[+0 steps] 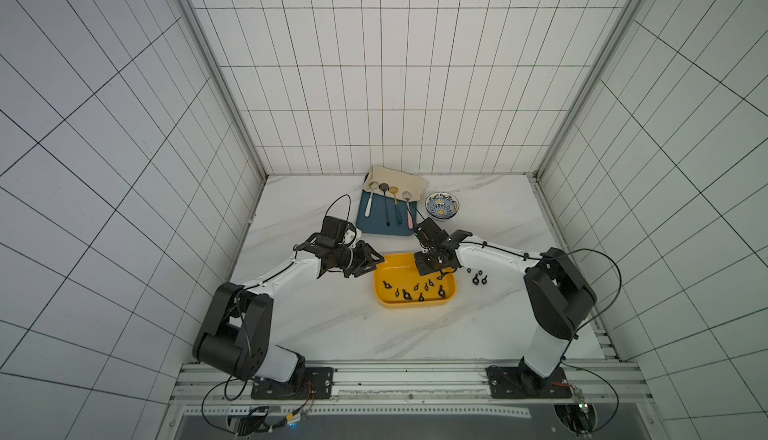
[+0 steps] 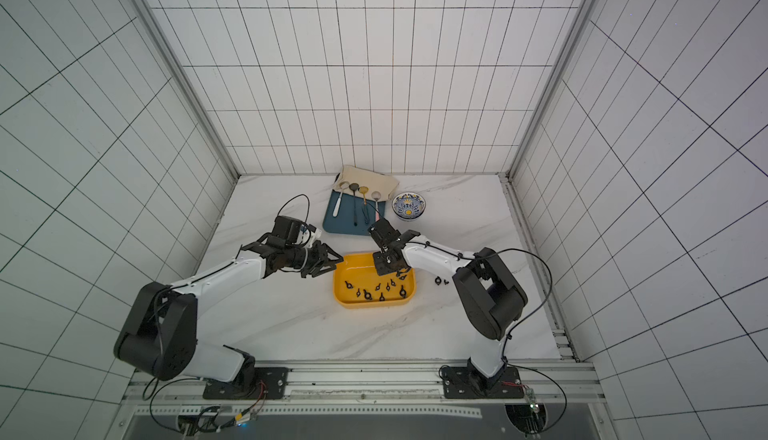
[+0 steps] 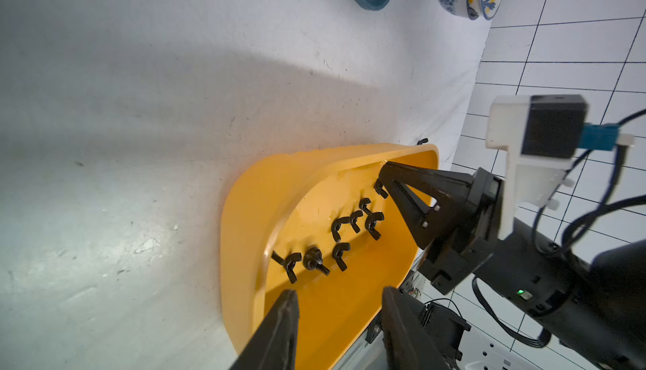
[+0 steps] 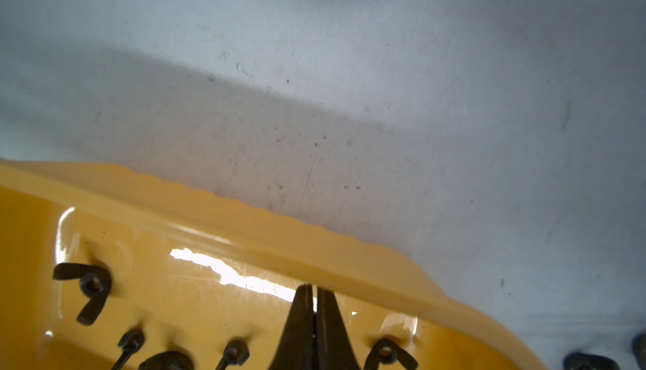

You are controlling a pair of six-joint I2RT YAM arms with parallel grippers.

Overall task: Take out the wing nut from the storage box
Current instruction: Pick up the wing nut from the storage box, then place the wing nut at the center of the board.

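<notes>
Pressed together at the right fingers (image 4: 307,329), tips down inside the storage box (image 1: 395,269) near its far wall; whether clamped on anything, cannot tell. Spread apart at the left fingers (image 3: 279,329), by the box's left rim. Scattered on its floor: wing nuts (image 3: 341,254); a few more on the worktop (image 1: 332,325) just right of it.

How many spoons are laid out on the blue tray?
4, side by side with heads on the beige cloth: white-handled spoon, black spoon, gold-headed spoon, and pink-handled spoon nearest the patterned bowl. None seems hidden.
</notes>
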